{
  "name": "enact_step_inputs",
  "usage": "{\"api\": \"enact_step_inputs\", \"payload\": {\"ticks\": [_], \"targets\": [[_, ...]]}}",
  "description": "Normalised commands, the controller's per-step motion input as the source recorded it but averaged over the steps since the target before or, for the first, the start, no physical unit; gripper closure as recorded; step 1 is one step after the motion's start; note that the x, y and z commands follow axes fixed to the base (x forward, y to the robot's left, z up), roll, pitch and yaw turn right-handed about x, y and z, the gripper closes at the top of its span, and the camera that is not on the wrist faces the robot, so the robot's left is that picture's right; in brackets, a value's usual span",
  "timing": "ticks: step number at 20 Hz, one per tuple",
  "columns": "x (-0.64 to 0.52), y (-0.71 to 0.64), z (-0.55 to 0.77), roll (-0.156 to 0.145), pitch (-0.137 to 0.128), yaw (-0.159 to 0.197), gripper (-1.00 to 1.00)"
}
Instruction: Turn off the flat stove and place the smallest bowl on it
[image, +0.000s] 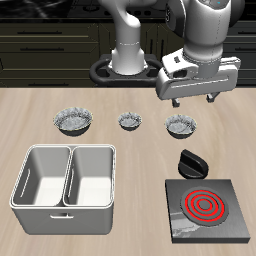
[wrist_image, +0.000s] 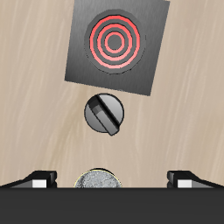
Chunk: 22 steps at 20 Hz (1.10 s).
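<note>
Pale wood-grain counter, streaks running front to back, filling most of the exterior view and the whole ground of the wrist view. Behind the counter's back edge, dark cabinetry with drawer-like fronts and thin light horizontal lines, almost black. Even, soft light with faint shadows on the wood; no window or floor in sight.
</note>
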Motion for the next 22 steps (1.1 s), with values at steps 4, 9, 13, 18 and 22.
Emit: {"api": "enact_step_inputs", "payload": {"ticks": [4,9,13,18,22], "targets": [[0.19,0.12,-0.01,0.008,-0.009,0.049,-1.00],[0.31,0.12,-0.13,0.008,0.006,0.071,-1.00],[0.15,0.11,-0.19,0.005,0.002,0.120,-1.00],[-0.01,0.04,-0.17,0.018,0.017,0.066,-1.00],[-0.03,-0.04,-0.21,0.005,0.017,0.098,-1.00]]}}
